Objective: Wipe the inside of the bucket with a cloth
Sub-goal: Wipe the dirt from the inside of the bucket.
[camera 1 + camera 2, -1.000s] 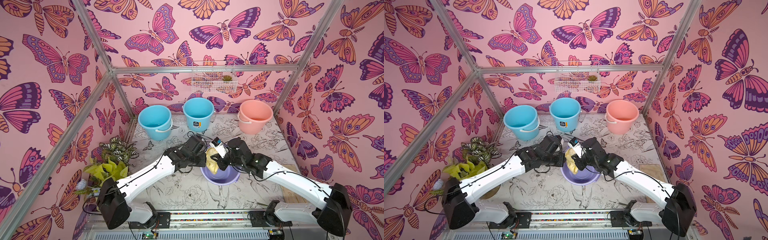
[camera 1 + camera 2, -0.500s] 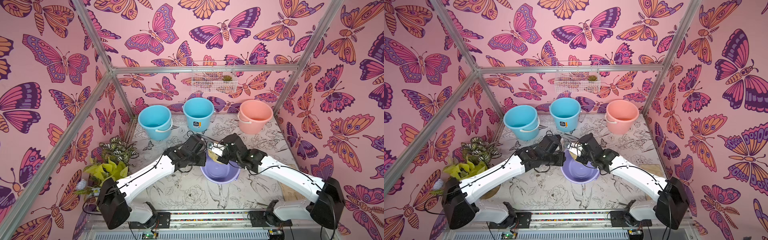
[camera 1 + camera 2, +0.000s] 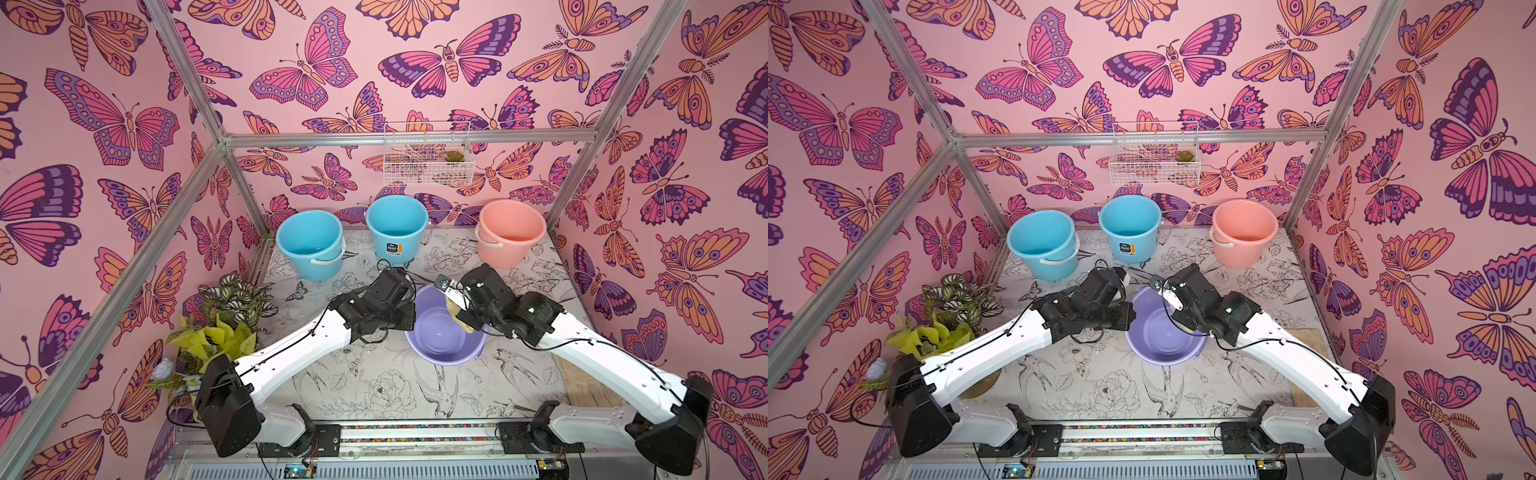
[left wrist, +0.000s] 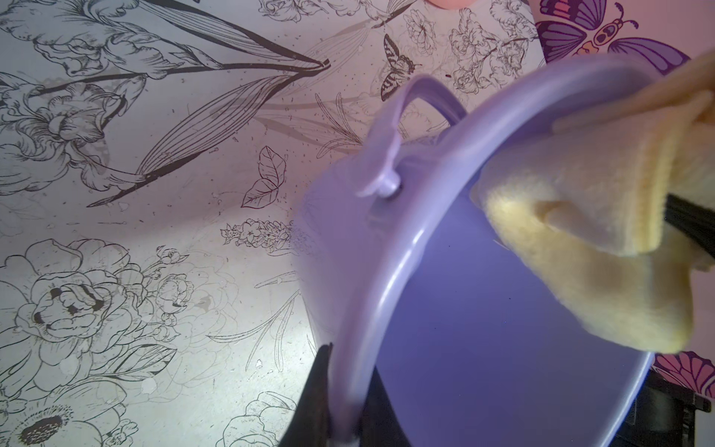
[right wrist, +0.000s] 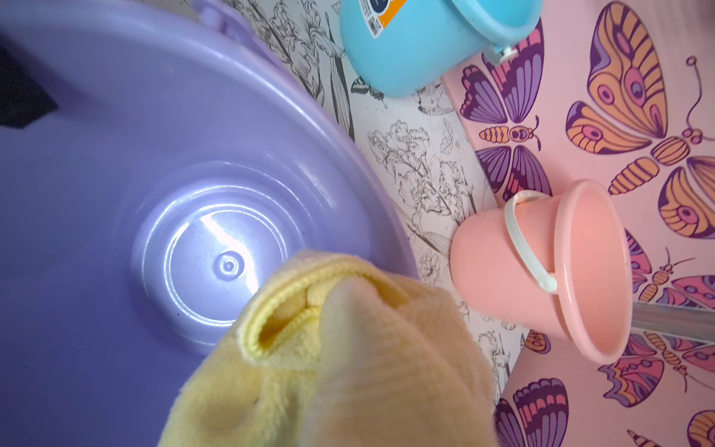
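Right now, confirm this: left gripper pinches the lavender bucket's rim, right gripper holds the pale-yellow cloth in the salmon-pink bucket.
Wrong bucket. The right gripper holds the pale-yellow cloth at the mouth of the lavender bucket; the salmon-pink bucket stands apart, as the right wrist view shows. The left gripper does pinch the lavender rim.

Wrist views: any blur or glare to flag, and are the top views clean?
Left wrist: the bucket rim and handle near the lens are smeared soft, while the table print is sharp. Right wrist: a white glare patch on the bucket's floor; the cloth fills the foreground, soft at its nearest part. Both top views: evenly lit, sharp, no glare.
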Robot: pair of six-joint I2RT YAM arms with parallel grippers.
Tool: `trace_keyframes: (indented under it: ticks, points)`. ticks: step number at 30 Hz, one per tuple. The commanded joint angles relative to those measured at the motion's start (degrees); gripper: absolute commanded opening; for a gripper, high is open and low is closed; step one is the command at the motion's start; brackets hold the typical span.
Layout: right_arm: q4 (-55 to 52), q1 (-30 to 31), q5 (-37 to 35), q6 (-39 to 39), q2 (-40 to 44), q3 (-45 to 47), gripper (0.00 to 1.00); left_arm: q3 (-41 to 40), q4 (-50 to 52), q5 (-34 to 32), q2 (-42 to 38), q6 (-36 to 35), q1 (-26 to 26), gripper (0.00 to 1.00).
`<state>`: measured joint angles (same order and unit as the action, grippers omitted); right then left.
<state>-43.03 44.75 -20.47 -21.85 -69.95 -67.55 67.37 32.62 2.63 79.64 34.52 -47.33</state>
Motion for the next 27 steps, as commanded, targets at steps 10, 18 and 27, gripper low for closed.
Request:
trace_keyframes:
  ticks: [10, 18, 27]
  points:
    - [-22.8, -0.9, 14.2, 4.6, 1.1, -2.4, 0.00, 1.0, 2.6, 0.4, 0.3, -0.9, -0.1, 0.00]
    - [-19.8, -0.3, 31.5, 9.9, -1.0, -1.5, 0.00, 1.3, 2.6, 0.4, 0.4, -0.4, -0.1, 0.00]
    - [-3.5, 1.7, 43.4, 18.7, -3.2, 4.2, 0.00, 1.6, 2.5, 1.1, 1.0, -0.1, -0.1, 0.00]
